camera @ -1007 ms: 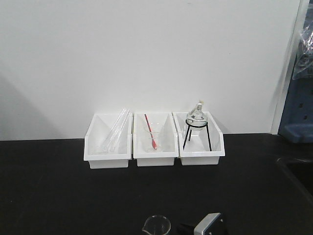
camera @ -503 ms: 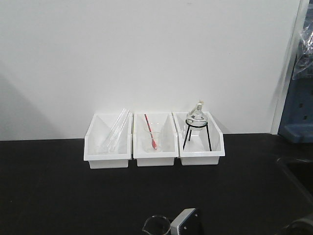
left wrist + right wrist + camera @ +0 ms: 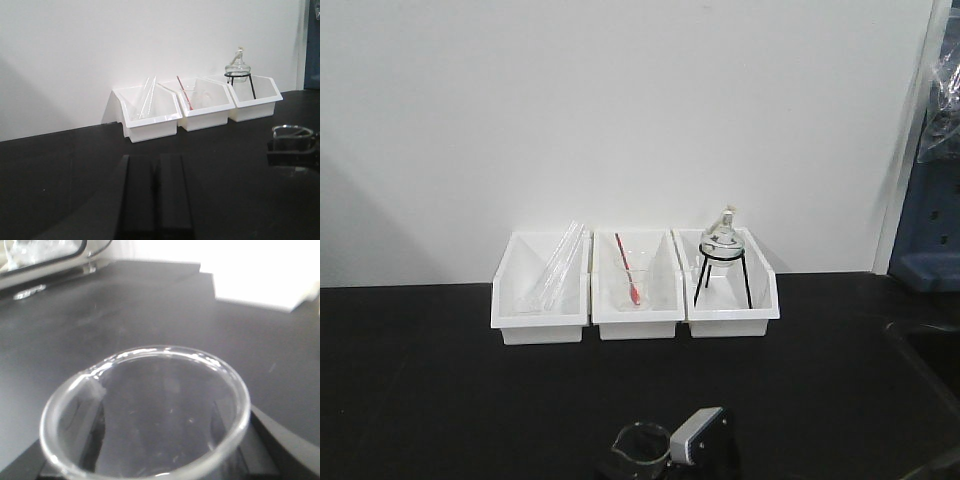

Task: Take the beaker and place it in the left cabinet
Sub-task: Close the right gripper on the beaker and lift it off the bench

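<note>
You are at a laboratory bench. Evidence: a matte black bench top (image 3: 440,400) against a bare white wall and three white plastic bins (image 3: 638,322) in a row. The left bin holds glass tubes (image 3: 558,265), the middle a beaker with a red rod (image 3: 632,285), and the right a glass flask on a black wire tripod (image 3: 723,245). A small clear beaker (image 3: 642,445) shows nearer you. A blue unit (image 3: 928,230) is at the right edge.

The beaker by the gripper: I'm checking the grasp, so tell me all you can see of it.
The beaker is small, clear glass, empty, with a rolled rim and a pouring spout. It stands upright over the black counter, in front of the white bins. The right gripper has its dark fingers pressed to both sides. Whether its base touches the counter cannot be told.
</note>
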